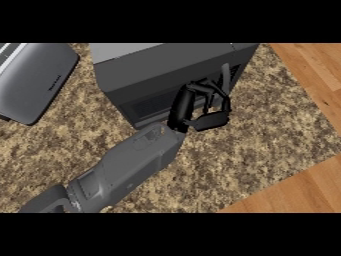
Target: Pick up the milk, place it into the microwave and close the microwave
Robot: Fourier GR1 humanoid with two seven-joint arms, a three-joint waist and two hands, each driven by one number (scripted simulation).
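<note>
Head view: one hand (pixel 195 107), which side I cannot tell, sits at the frame's centre against the microwave (pixel 165 75) front, fingers curled, seemingly on its door edge. Judging by this, closing is in hand; next, push the door flush. The milk is hidden, so its axis cannot be told. A toaster (pixel 25 80) lies upper left on the tabletop (pixel 276 130)

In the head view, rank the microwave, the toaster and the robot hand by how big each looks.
1. Dark grey box-shaped microwave, largest.
2. Silver rounded toaster, though the frame's left edge cuts it off.
3. Black robot hand, smallest, fingers curled against the microwave's front.

The hand is nearer the camera, so its look may mislead.
</note>
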